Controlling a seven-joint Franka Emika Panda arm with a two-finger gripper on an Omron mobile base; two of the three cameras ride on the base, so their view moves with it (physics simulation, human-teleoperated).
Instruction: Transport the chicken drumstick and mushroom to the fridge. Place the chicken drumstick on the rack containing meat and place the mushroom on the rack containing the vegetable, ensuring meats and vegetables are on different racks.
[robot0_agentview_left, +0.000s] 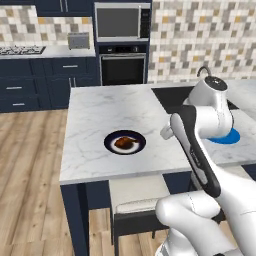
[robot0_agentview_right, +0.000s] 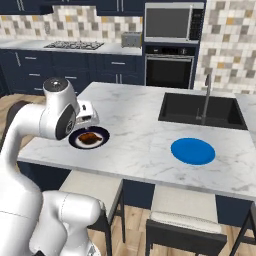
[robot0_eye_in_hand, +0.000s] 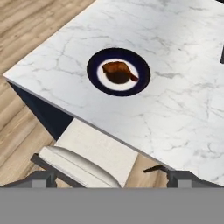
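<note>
You have the chicken drumstick (robot0_eye_in_hand: 118, 72) lying flat on a dark-rimmed plate (robot0_eye_in_hand: 94, 78) near the counter's (robot0_agentview_left: 100, 110) front edge. In the hand view its long axis runs across the plate, fat end left, thin end right. A blue disc (robot0_agentview_right: 193, 151) lies well apart on the counter, near the black sink (robot0_agentview_right: 190, 109). A stool (robot0_eye_in_hand: 83, 164) stands below the edge. Your gripper (robot0_eye_in_hand: 111, 177) hangs released, jaws wide, above the stool, apart from the plate.
</note>
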